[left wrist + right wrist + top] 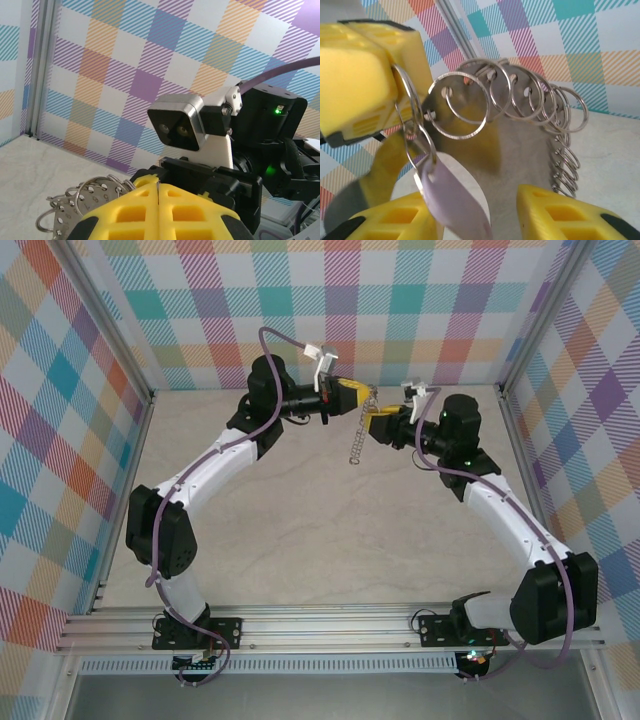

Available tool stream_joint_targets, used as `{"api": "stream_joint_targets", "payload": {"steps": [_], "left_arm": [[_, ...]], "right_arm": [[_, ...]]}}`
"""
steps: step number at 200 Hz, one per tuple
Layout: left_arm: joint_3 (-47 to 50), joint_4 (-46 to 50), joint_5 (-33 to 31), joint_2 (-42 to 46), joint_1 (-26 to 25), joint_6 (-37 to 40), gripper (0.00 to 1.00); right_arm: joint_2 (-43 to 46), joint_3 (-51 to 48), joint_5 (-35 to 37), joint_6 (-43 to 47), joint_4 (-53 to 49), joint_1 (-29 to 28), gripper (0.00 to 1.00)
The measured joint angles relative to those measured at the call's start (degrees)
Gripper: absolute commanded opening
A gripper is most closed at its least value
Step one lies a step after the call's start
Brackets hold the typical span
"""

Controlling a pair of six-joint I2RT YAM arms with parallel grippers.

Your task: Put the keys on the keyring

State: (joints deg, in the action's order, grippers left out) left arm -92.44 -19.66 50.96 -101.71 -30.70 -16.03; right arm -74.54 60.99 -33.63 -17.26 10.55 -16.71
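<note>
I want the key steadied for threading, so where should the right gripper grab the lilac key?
By the wide lilac head of the key, coming in from the right gripper: it dangles from a small loop toward those open jaws, while the left gripper pinches the keyring.

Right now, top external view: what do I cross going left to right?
In order: left arm's elbow → left pincer → keyring, hanging down → right pincer → right arm's elbow.

One keyring (357, 445), one key (454, 194), one left pincer (350, 397), one right pincer (380, 426)
</note>
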Motion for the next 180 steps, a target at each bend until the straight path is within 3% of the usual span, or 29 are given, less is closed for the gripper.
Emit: {"api": "stream_joint_targets", "payload": {"steps": [62,180], "left_arm": [[0.0,0.0,0.0,0.1,-0.2,0.0,0.00],[5.8,-7.5,-4.0,3.2,-0.4,-4.6,0.00]], "right_arm": [[0.0,1.8,-1.5,0.7,-0.8,0.0,0.00],[-1.8,4.5,-5.6,0.6,-1.8,-1.4,0.00]]}}
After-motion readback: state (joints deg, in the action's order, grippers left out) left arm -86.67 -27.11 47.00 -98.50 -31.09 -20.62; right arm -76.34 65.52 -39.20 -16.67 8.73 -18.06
